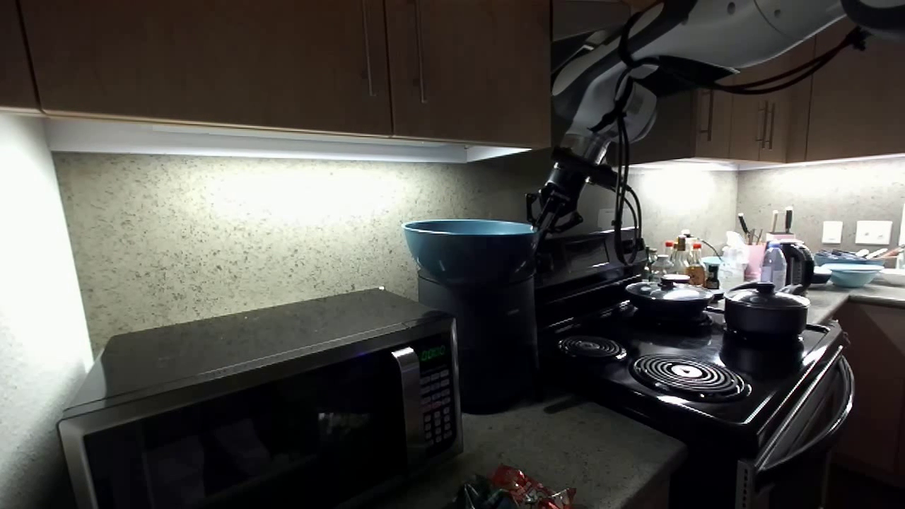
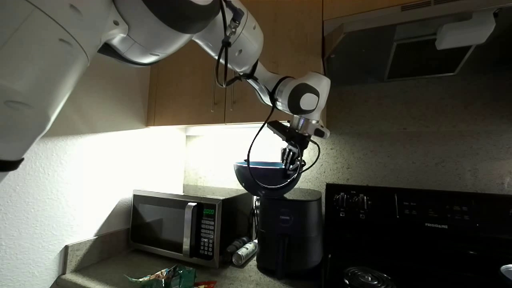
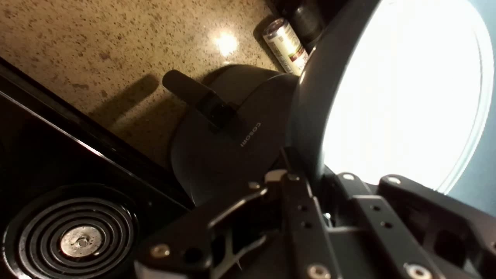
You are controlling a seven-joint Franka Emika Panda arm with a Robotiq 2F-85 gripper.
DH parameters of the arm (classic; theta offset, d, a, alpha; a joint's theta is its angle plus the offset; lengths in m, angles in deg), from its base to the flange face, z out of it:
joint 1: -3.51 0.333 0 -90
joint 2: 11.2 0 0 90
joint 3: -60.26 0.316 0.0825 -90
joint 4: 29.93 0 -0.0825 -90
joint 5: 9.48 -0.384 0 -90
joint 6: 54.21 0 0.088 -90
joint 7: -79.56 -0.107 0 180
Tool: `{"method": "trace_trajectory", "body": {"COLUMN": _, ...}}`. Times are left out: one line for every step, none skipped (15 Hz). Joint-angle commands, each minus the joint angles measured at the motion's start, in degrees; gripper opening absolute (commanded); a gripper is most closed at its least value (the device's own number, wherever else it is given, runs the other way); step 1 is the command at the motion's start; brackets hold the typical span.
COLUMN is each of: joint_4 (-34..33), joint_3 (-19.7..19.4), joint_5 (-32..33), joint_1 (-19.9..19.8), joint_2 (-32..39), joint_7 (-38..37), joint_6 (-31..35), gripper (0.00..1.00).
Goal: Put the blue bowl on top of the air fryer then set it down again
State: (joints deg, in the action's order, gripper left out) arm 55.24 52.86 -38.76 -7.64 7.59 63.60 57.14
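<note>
The pincer (image 3: pixel 314 176) is clamped on the wall of the blue bowl (image 1: pixel 470 254), one finger outside the rim and one inside, on the side toward the stove (image 1: pixel 767 382). The bowl is upright, its rim close to level, and its inside glares white in the wrist view. It is over the top of the air fryer (image 2: pixel 294 232), off centre, its side reaching past the fryer's edge toward the microwave (image 2: pixel 172 224); I cannot tell whether its base touches the top or is just above. In an exterior view a loop of black cable (image 2: pixel 276 187) hangs in front of the bowl. Between microwave and fryer, a pale can (image 2: pixel 245 253) and a dark can (image 2: pixel 237 244) lie on the counter (image 1: pixel 565 438). Crumpled wrapping (image 2: pixel 182 277) lies in front of the microwave. A lidded pan (image 1: pixel 668 300) and a lidded pot (image 1: pixel 767 311) stand on the stove.
</note>
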Motion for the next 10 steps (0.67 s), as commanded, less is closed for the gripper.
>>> {"method": "trace_trajectory", "body": {"joint_4": -2.53, "joint_3": 0.08, "joint_5": 2.57, "joint_1": -0.83, "joint_2": 0.45, "joint_7": 0.25, "joint_6": -7.40, "gripper": 0.02}}
{"method": "trace_trajectory", "body": {"joint_4": -3.09, "joint_3": -0.13, "joint_5": 3.30, "joint_1": -0.72, "joint_2": 0.52, "joint_7": -0.28, "joint_6": -8.86, "gripper": 0.02}}
{"method": "trace_trajectory", "body": {"joint_4": -3.61, "joint_3": -0.36, "joint_5": 4.14, "joint_1": -0.55, "joint_2": 0.69, "joint_7": -0.90, "joint_6": -9.75, "gripper": 0.02}}
{"method": "trace_trajectory", "body": {"joint_4": -3.96, "joint_3": -0.51, "joint_5": 4.85, "joint_1": -0.46, "joint_2": 0.74, "joint_7": -1.24, "joint_6": -10.72, "gripper": 0.02}}
{"method": "trace_trajectory", "body": {"joint_4": 9.03, "joint_3": -1.73, "joint_5": 5.54, "joint_1": -1.38, "joint_2": -6.86, "joint_7": 3.22, "joint_6": -7.49, "gripper": 0.02}}
{"method": "trace_trajectory", "body": {"joint_4": 9.97, "joint_3": -2.07, "joint_5": 6.34, "joint_1": -1.35, "joint_2": -7.24, "joint_7": 3.55, "joint_6": -7.57, "gripper": 0.02}}
{"method": "trace_trajectory", "body": {"joint_4": 12.42, "joint_3": -2.62, "joint_5": 7.16, "joint_1": -1.39, "joint_2": -8.37, "joint_7": 4.75, "joint_6": -7.45, "gripper": 0.02}}
{"method": "trace_trajectory", "body": {"joint_4": 15.17, "joint_3": -3.07, "joint_5": 8.23, "joint_1": -1.62, "joint_2": -9.90, "joint_7": 7.25, "joint_6": -8.25, "gripper": 0.02}}
{"method": "trace_trajectory", "body": {"joint_4": 18.11, "joint_3": -3.60, "joint_5": 9.36, "joint_1": -1.95, "joint_2": -11.45, "joint_7": 9.69, "joint_6": -8.65, "gripper": 0.02}}
{"method": "trace_trajectory", "body": {"joint_4": 21.32, "joint_3": -4.19, "joint_5": 11.15, "joint_1": -2.00, "joint_2": -13.04, "joint_7": 10.98, "joint_6": -7.54, "gripper": 0.02}}
